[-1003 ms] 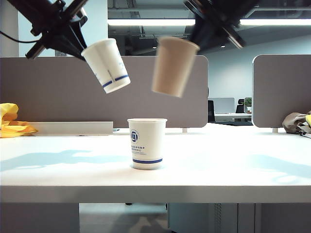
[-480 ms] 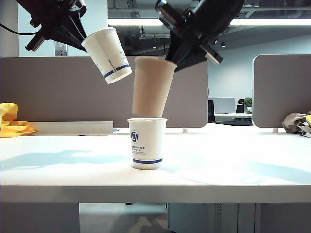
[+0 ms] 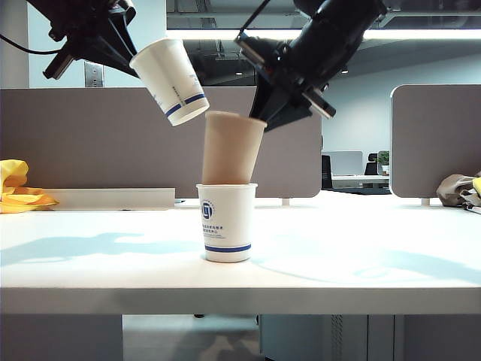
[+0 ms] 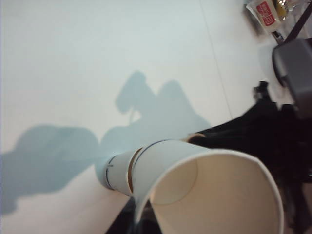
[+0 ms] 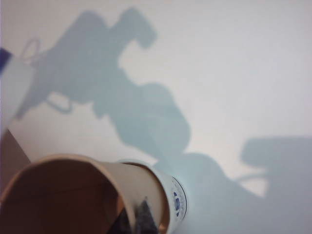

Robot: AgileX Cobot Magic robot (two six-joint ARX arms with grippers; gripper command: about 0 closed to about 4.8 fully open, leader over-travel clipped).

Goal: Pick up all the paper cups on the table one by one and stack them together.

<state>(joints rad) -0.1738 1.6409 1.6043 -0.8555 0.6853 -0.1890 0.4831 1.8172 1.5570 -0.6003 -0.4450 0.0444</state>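
Right gripper (image 3: pixel 259 113) clamps the brown cup (image 3: pixel 231 148), its base inside the table's (image 3: pixel 361 263) white cup (image 3: pixel 227 222); left gripper (image 3: pixel 129 59) grips another white cup (image 3: pixel 172 90) aloft.

One white cup with a blue band (image 3: pixel 227 222) stands upright mid-table (image 3: pixel 361 263). The plain brown cup (image 3: pixel 231 148) sits tilted with its base poked into that one's mouth. The second white cup (image 3: pixel 170 81) is up in the air, leaning, rim up-left.
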